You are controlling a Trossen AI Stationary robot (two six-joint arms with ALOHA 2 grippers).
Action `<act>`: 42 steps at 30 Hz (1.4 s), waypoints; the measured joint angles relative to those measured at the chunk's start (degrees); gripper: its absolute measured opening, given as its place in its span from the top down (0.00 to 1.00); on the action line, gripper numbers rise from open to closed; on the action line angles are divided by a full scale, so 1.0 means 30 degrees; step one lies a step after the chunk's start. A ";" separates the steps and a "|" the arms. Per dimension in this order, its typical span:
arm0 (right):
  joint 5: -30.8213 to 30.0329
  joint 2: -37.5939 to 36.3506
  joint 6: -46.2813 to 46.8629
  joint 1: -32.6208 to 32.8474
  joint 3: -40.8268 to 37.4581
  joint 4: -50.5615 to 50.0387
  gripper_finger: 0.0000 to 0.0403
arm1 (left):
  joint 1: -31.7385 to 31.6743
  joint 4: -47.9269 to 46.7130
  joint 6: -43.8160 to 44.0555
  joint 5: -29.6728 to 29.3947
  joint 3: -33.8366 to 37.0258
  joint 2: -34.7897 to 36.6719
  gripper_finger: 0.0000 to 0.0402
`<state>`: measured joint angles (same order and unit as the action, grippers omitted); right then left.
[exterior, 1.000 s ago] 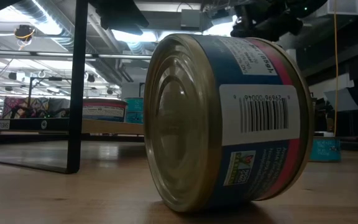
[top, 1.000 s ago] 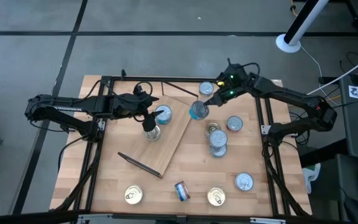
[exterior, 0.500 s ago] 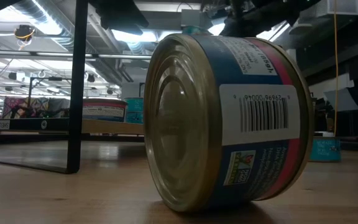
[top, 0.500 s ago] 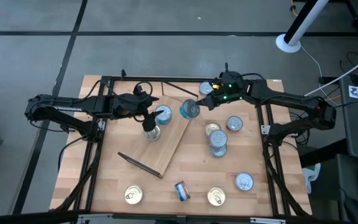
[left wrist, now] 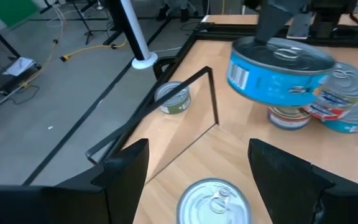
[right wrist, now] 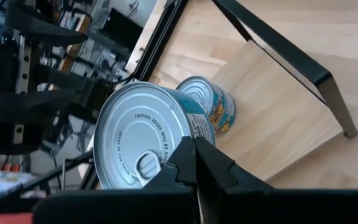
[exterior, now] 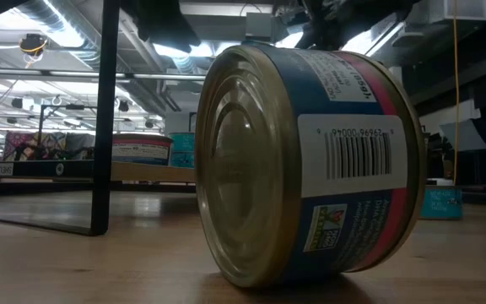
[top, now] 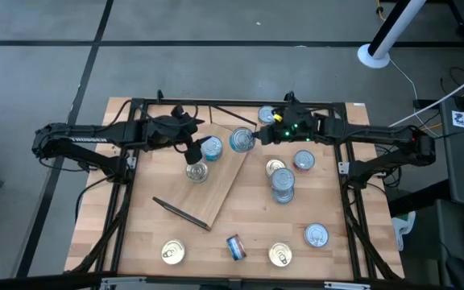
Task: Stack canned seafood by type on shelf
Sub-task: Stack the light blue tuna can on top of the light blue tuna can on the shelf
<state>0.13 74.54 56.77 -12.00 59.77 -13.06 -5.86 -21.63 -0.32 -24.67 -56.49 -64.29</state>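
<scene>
Right hand (top: 258, 138) clenched on blue tin (top: 242, 140), carried above shelf (top: 220, 189), just beside matching tin (top: 211, 147). My left hand (top: 193, 148) released, hovering over that tin.

My right gripper (top: 256, 138) has carried the blue can (top: 242, 140) further toward the left side, from beside the shelf's edge to a place over the shelf (top: 220, 189), now close to the can (top: 211, 147) standing there. The right arm has stretched out more level. In the low view its dark shape has moved left overhead.
</scene>
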 joint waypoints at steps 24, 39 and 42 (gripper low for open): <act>-0.3709 0.4458 0.4466 0.2249 -0.0007 0.4810 1.00 | -0.2212 -0.0262 -0.1979 0.0016 0.0000 0.0007 0.33; -0.5312 0.5858 0.4987 0.2254 -0.0007 0.6535 1.00 | -0.2212 -0.0678 -0.2418 0.0045 0.0000 0.0007 0.33; -0.5721 0.5858 0.4992 0.2264 -0.0007 0.6589 1.00 | -0.2212 -0.0670 -0.2417 0.0045 0.0000 0.0007 0.33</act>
<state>-17.04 92.12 71.75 -5.21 59.75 6.71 -12.49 -23.64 -7.58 -24.53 -56.49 -64.27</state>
